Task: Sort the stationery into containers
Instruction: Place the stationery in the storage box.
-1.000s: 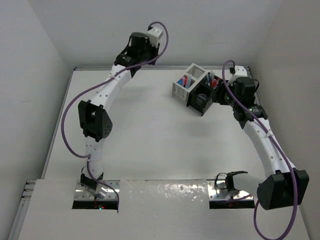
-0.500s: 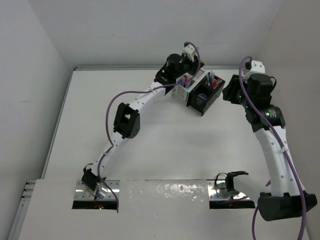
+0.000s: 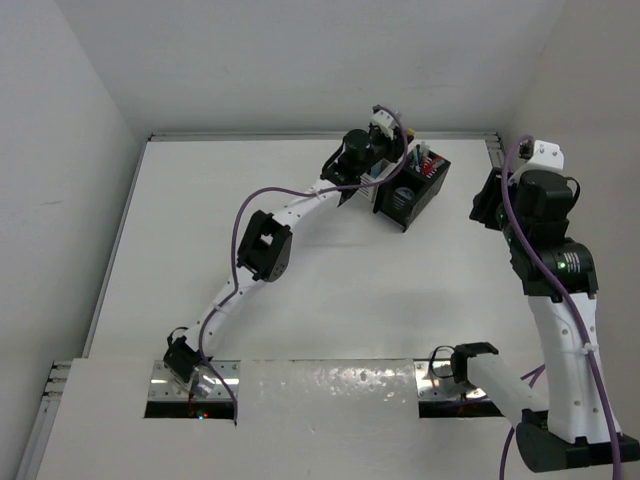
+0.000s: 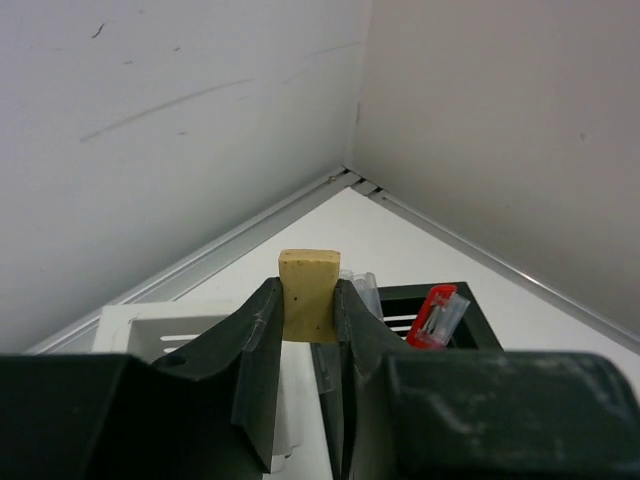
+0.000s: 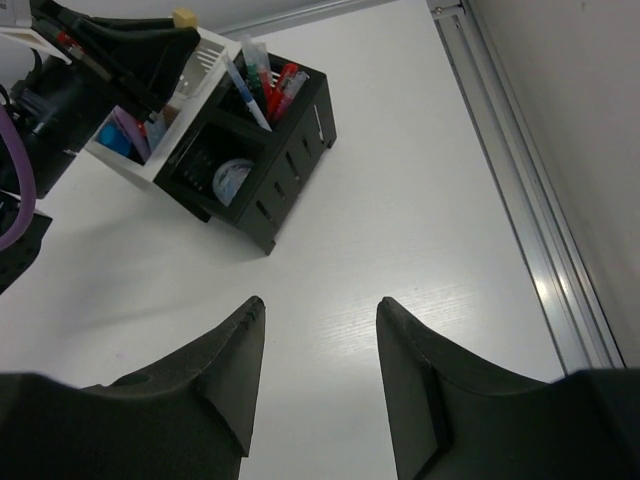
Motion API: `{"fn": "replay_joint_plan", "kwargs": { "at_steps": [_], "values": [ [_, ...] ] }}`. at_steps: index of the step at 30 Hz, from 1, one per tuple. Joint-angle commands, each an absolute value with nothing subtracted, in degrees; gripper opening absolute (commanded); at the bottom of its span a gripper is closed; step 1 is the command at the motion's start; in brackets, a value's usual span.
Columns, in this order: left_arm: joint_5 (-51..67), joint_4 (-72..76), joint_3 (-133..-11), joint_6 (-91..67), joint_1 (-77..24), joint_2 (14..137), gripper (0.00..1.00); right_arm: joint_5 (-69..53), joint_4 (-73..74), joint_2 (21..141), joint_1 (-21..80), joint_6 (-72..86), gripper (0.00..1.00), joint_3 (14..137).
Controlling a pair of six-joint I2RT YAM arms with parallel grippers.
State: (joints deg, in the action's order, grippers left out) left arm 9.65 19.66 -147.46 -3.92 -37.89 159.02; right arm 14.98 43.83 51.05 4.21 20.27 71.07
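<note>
Left fingers [image 4: 262,318] are pinched on the eraser [image 4: 309,278]. It is tan, gripped at the very tips, and its top half sticks out above the pads. The left gripper [image 4: 308,322] is held up over the boxes. In the left wrist view the white box [image 4: 140,322] is low on one side of the fingers and the black box [image 4: 478,318] low on the other, so the eraser is roughly over where they join. I can't tell which compartment is under it. A red pen [image 4: 438,314] pokes out of the black box just beside the fingers. In the right wrist view the pens stand together in the black box's far compartment: red, a green pen [image 5: 258,74] and a clear pen [image 5: 240,88]. The tape roll [image 5: 232,181] lies in another compartment of the same box. The white box holds a blue highlighter [image 5: 116,141] and a pink highlighter [image 5: 134,128]. The boxes are joined and sit at the far side of the table [image 3: 300,300], with the left arm stretched out to them. The right gripper [image 5: 318,322] has its fingers spread with nothing between them, over bare table. It is well apart from the boxes, close to the rail [image 5: 520,190] at the table's right edge, with the arm pulled up and back.
</note>
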Motion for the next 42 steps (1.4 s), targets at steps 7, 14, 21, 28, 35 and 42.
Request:
{"fn": "replay_joint_plan", "kwargs": {
  "at_steps": [7, 14, 21, 28, 35, 42],
  "values": [
    [2.64, 25.22, -143.09, -4.30, -37.71, 157.67, 0.00, 15.03, 43.68, 55.46, 4.04, 19.25, 0.48, 75.67],
    [0.26, 26.63, -141.68, -3.87, -37.71, 158.55, 0.05, 14.68, 44.21, 57.30, 3.96, 19.34, 0.49, 76.73],
    [0.26, 27.68, -140.98, -3.78, -37.71, 158.91, 0.23, 13.71, 44.39, 58.36, 4.04, 19.42, 0.52, 76.90],
    [0.26, 27.60, -140.80, -3.87, -37.70, 158.82, 0.52, 13.71, 44.65, 58.27, 3.96, 19.42, 0.53, 76.82],
    [0.26, 28.30, -141.50, -2.99, -37.71, 158.20, 0.62, 13.10, 44.74, 57.66, 4.04, 19.86, 0.53, 76.64],
    [0.70, 27.25, -142.29, -2.55, -37.27, 155.13, 0.65, 12.74, 45.96, 58.79, 3.96, 22.58, 0.53, 74.72]
  ]
}}
